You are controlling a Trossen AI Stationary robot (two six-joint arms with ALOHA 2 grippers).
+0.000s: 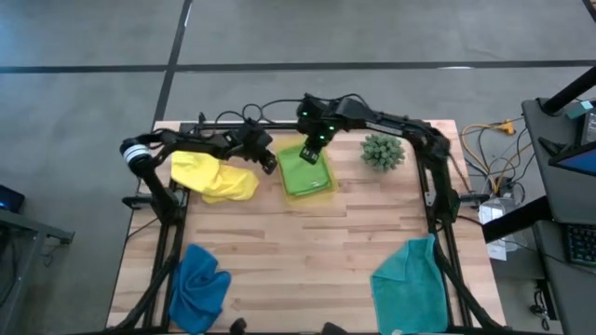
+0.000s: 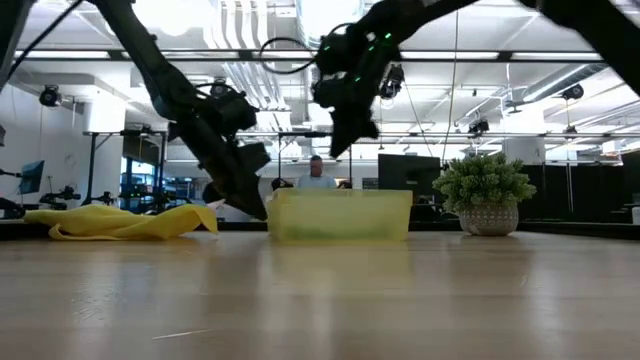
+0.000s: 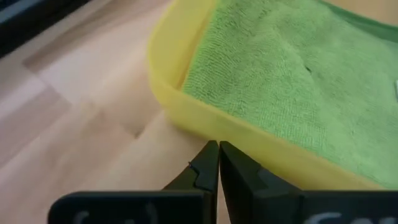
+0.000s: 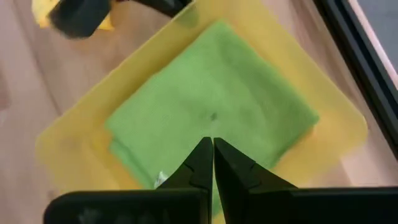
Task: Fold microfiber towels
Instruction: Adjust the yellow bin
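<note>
Pale wooden planks make up the tabletop (image 1: 307, 242), set on a grey concrete floor; level across it I see an open workshop with ceiling pipes, monitors and a person seated far behind the bin.

My left gripper (image 3: 218, 163) is pressed together and empty, its tips just outside the wall of the yellow-green bin (image 1: 319, 189), low near the wood. My right gripper (image 4: 212, 160) is also together and empty, hanging above the bin. Inside the bin lies the lime green towel (image 4: 211, 118), folded flat.

Beside my left arm the yellow towel (image 1: 212, 177) lies crumpled. Along the near edge, the blue towel (image 1: 199, 284) sits bunched at the left corner and the teal towel (image 1: 408, 279) at the right. A small plant (image 1: 383, 151) stands right of the bin.
</note>
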